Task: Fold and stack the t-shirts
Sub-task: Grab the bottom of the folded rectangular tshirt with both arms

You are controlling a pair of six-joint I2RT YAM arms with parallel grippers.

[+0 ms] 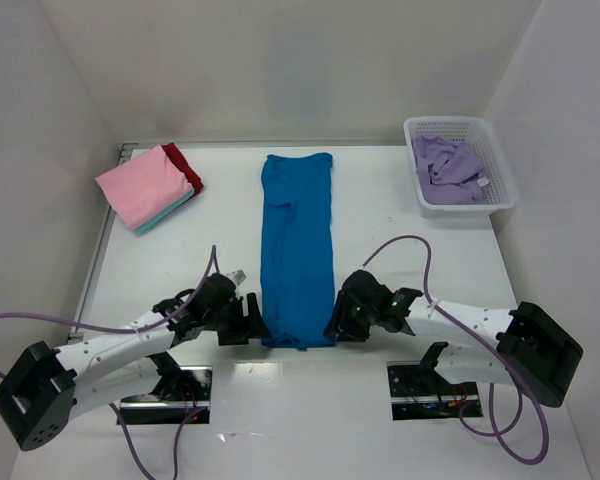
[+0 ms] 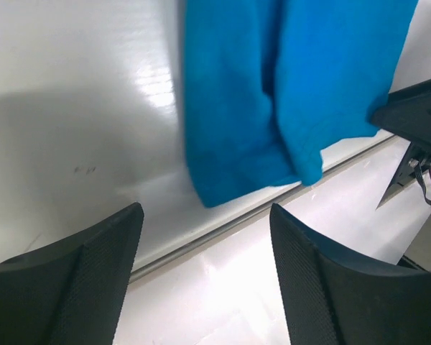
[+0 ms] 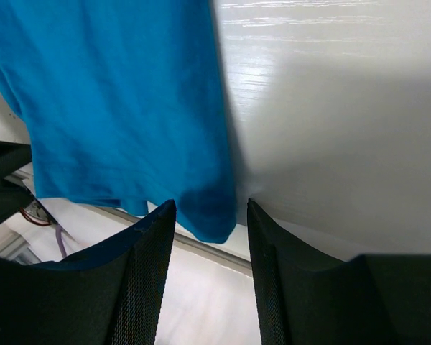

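A bright blue t-shirt [image 1: 297, 245] lies folded into a long narrow strip down the middle of the table, its near end at the front edge. My left gripper [image 1: 254, 322] sits just left of that near end. In the left wrist view it [image 2: 205, 212] is open, with the shirt's corner [image 2: 233, 169] beyond the fingertips and nothing between them. My right gripper [image 1: 336, 325] sits at the strip's near right corner. In the right wrist view it [image 3: 210, 205] is open, with the blue corner [image 3: 208, 215] reaching just between the tips. A lavender t-shirt [image 1: 446, 168] is crumpled in the basket.
A folded stack with a pink t-shirt [image 1: 140, 185] on top and red [image 1: 185, 165] and teal layers beneath lies at the back left. The white mesh basket [image 1: 500, 195] stands at the back right. White walls enclose the table on three sides.
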